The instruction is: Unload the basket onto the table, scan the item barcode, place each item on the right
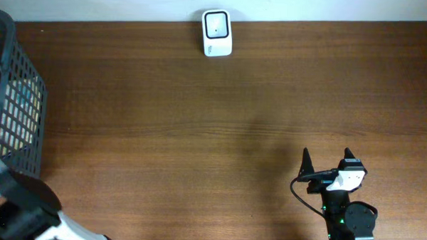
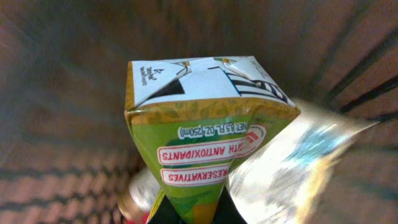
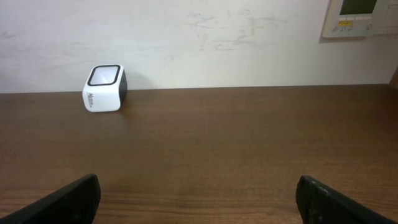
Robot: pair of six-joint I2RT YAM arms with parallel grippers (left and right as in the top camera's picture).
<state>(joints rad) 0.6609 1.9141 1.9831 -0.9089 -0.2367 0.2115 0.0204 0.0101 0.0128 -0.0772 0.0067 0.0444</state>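
The item is a green juice carton with a white end face carrying black print. It fills the left wrist view, inside the dark mesh basket at the table's left edge. My left gripper is shut on the carton's narrow lower end, one black finger on each side. The white barcode scanner stands at the table's far edge and appears again as the scanner at the upper left of the right wrist view. My right gripper sits low near the front right, wide open and holding nothing, its fingertips far apart.
In the basket, a shiny foil packet lies right of the carton and a bottle with a gold cap lies lower left. The left arm shows at the overhead view's bottom left. A wall panel hangs behind the table.
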